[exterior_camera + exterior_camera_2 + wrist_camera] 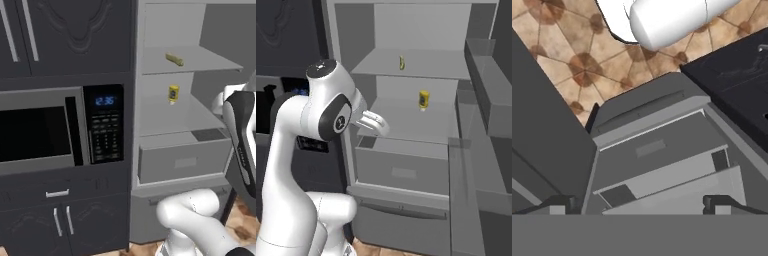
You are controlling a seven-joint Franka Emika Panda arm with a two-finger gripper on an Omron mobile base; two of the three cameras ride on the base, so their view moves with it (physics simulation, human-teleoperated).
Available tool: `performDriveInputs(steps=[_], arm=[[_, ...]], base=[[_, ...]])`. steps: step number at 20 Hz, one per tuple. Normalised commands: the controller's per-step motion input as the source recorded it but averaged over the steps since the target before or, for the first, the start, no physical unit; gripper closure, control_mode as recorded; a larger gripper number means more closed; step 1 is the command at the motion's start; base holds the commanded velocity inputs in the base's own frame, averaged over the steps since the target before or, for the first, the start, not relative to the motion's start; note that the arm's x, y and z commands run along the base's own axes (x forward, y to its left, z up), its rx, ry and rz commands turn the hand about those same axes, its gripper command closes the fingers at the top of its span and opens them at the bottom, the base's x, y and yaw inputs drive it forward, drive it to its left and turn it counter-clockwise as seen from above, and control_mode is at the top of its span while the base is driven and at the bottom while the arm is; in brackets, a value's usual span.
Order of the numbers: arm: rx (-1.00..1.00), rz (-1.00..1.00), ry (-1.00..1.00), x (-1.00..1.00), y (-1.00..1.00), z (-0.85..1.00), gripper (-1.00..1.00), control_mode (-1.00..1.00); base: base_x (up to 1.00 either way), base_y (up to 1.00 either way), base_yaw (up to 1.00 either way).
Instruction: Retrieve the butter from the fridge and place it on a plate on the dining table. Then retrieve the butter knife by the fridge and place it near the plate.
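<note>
Pale grey fridge [406, 165] shelves hold olive butter [174, 59] stick

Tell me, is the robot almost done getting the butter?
Not nearly. Done: the fridge stands open. In hand: nothing; the gripper is open and empty, pointing down at the fridge drawer. Left: the butter lies on the upper shelf, above the yellow bottle. Then plate, then knife.

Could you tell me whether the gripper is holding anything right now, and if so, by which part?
Nothing is held: the gripper is open, and the butter lies on a fridge shelf.
</note>
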Motion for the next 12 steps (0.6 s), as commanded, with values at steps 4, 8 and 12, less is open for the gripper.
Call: performDriveInputs(steps=[4,8,12], arm=[[0.0,0.0,0.0,0.0,0.0,0.0,-1.0,1.0],[0.0,0.0,0.0,0.0,0.0,0.0,-1.0,1.0],[0.0,0.0,0.0,0.0,0.0,0.0,-1.0,1.0]], base=[[0.5,-0.09,-0.01],[0.41,-0.13,0.0],[0.37,-0.03,0.0]])
